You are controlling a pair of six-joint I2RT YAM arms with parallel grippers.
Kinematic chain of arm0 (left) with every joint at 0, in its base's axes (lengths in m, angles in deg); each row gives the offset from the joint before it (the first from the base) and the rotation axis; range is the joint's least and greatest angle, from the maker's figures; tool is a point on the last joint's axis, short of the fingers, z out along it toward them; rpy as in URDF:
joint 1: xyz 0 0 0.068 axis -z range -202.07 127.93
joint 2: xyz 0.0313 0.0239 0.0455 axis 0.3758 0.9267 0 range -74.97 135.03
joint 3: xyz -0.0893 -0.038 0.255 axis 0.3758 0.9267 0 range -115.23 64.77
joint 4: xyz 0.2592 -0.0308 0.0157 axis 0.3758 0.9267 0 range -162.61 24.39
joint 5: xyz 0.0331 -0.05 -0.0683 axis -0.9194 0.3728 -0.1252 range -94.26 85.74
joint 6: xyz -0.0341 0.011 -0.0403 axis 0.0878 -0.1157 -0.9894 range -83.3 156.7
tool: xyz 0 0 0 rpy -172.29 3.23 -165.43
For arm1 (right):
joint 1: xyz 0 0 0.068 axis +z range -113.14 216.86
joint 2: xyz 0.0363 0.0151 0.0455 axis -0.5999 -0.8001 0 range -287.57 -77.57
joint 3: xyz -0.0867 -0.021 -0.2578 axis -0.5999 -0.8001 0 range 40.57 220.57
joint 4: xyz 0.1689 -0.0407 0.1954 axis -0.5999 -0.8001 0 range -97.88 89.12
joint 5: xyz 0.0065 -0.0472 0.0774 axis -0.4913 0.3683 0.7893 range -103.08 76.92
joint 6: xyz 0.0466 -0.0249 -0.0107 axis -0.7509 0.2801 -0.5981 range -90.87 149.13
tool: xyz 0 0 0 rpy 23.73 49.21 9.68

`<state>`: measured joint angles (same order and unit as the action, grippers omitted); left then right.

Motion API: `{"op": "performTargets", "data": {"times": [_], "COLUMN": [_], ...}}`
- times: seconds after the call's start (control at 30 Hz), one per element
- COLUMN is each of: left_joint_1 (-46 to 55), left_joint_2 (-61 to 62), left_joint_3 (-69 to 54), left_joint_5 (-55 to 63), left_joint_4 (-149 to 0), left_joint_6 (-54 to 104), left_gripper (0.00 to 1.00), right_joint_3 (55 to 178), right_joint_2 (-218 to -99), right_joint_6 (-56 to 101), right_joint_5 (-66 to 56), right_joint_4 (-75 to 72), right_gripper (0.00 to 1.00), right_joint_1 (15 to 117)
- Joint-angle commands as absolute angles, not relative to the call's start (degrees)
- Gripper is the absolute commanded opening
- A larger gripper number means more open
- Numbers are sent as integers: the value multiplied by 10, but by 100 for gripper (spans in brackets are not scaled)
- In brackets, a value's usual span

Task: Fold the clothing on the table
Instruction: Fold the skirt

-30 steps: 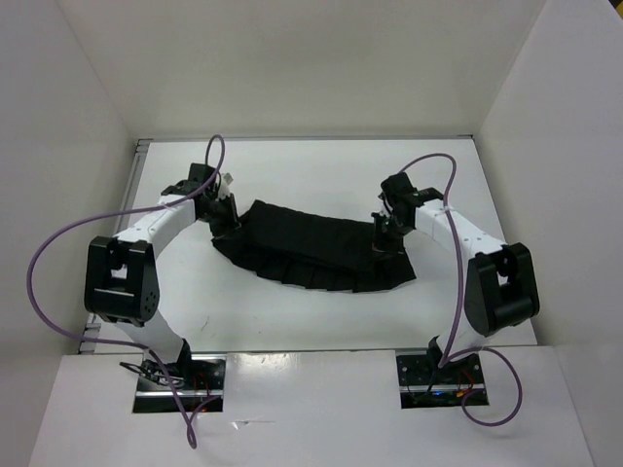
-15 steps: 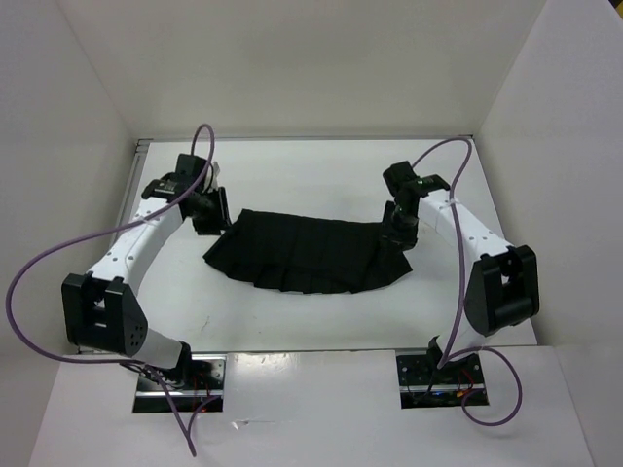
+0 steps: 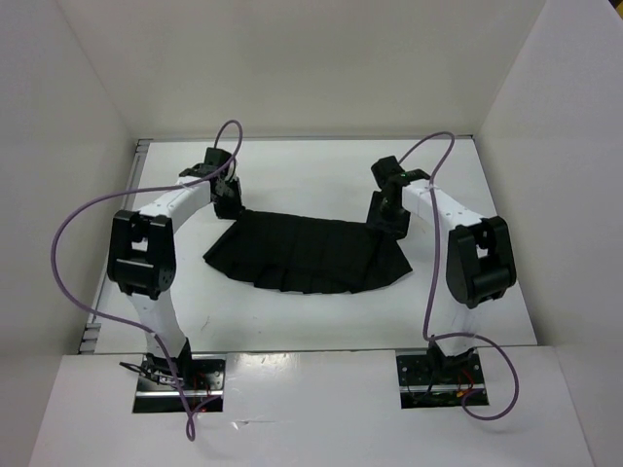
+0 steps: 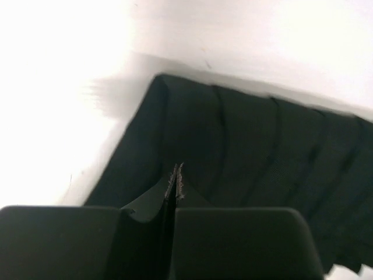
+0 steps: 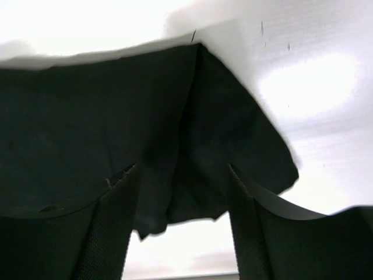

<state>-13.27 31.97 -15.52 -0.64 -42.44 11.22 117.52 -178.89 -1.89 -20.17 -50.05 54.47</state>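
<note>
Hidden / unclear:
- Top view: both far corners of the clothing (image 3: 307, 255) lie under the gripper heads. It is black on black there, so the fingertips cannot be made out.
- Left wrist view: blurred, and the table (image 4: 70, 87) is washed out to plain white. The clothing (image 4: 245, 140) runs off the right edge and passes under the gripper body at the bottom.
- Right wrist view: the clothing (image 5: 70, 116) is cut off at the left edge. It is too dark to count pleats. The two fingers (image 5: 116, 221) cover its lower part.

End effectors:
- Left gripper (image 3: 230, 204) is over the clothing's far-left corner. In the wrist view the left gripper (image 4: 176, 174) is clenched, with the fingertips pressed together and no gap. No fabric shows between them; I cannot tell whether a thread of it is caught.
- Right gripper (image 3: 387, 219) is over the clothing's far-right corner. In the wrist view the right gripper (image 5: 178, 169) is released, fingers well apart, with creased fabric and bare table below the gap and nothing pinched.

Clothing:
- It lies on the table (image 3: 292, 316), with bare white surface on every side.
- It is black, matte and pleated, and wider left to right than front to back.
- The far edge is fairly straight. The near hem is stepped by the pleat ends.
- The near-right corner juts out to a point.
- The right wrist view shows a crease running down from the far corner, with a loose flap to its right.
</note>
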Motion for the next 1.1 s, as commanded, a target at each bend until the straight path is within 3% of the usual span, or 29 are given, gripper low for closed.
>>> {"op": "performTargets", "data": {"times": [0.0,0.13,0.47,0.63,0.77,0.9,1.07], "left_joint_1": [-132,-132,-132,-132,-132,-132,-132], "left_joint_2": [348,366,385,380,380,374,334], "left_joint_3": [-193,-179,-131,-120,-108,-91,-108], "left_joint_5": [-37,-43,-4,-4,1,22,50], "left_joint_4": [-461,-473,-484,-484,-490,-503,-484], "left_joint_6": [104,104,99,94,83,71,71], "left_gripper": [0,0,0,0,0,0,0], "right_joint_3": [1192,1179,1141,1122,1113,1092,1072], "right_joint_2": [-1811,-1816,-1883,-1913,-1920,-1915,-1887], "right_joint_6": [-8,15,42,69,75,75,70], "right_joint_5": [-240,-235,-260,-178,-119,-83,-57], "right_joint_4": [-450,-418,-400,-367,-362,-362,-362], "right_gripper": [67,73,73,69,60,29,4], "right_joint_1": [544,539,500,489,489,489,477]}}
